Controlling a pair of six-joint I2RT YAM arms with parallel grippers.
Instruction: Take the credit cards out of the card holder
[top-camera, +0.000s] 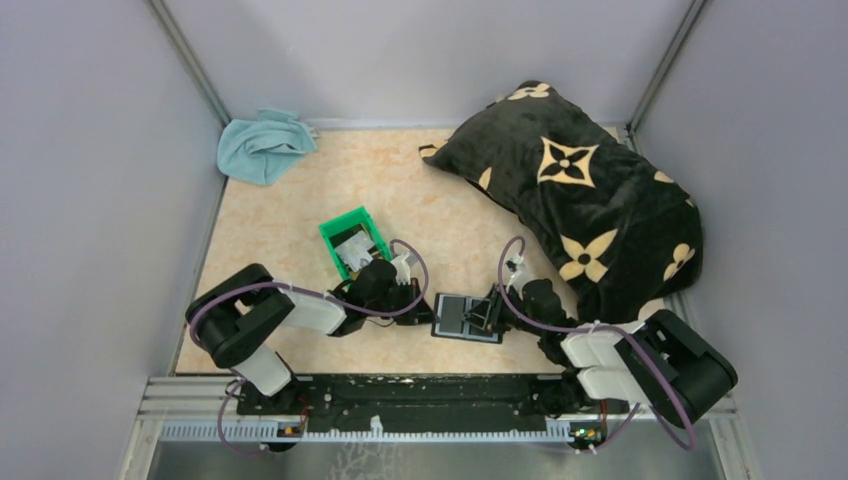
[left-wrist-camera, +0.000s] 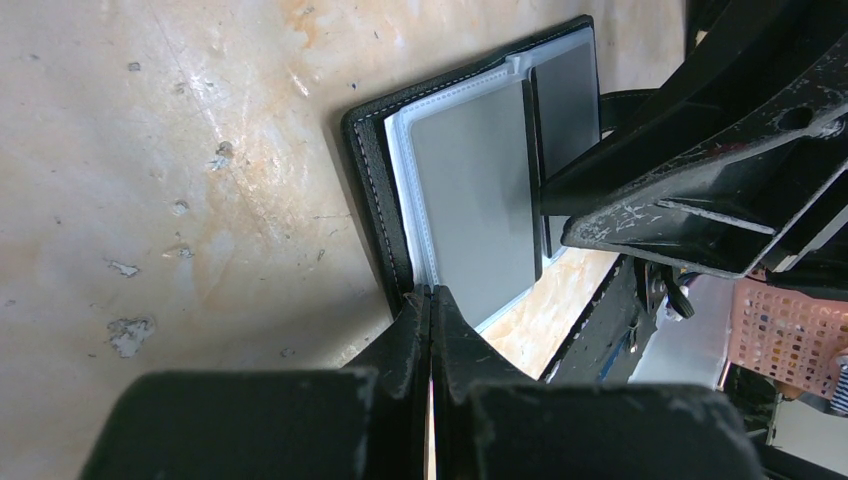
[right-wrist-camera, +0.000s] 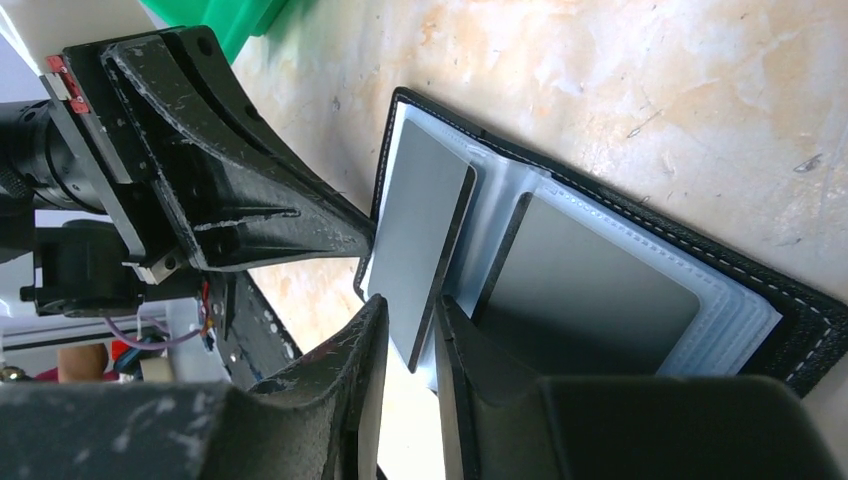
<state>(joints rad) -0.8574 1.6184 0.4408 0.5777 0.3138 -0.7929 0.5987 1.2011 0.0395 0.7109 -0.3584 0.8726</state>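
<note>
Both arms crouch low over the open card holder (top-camera: 456, 319), which lies flat at the near middle of the table (top-camera: 290, 210).

I see my left arm folded at the elbow and reaching in from the left, the left gripper (left-wrist-camera: 430, 293) with its fingers pressed together on the holder's left edge. My right arm reaches in from the other side. The right gripper (right-wrist-camera: 412, 306) is part open just over a grey card (right-wrist-camera: 425, 225), which lies flat in its pale sleeve. A second grey card (right-wrist-camera: 590, 290) lies flat in the neighbouring sleeve. The green bin (top-camera: 340, 228) sits just beyond my left wrist.
</note>
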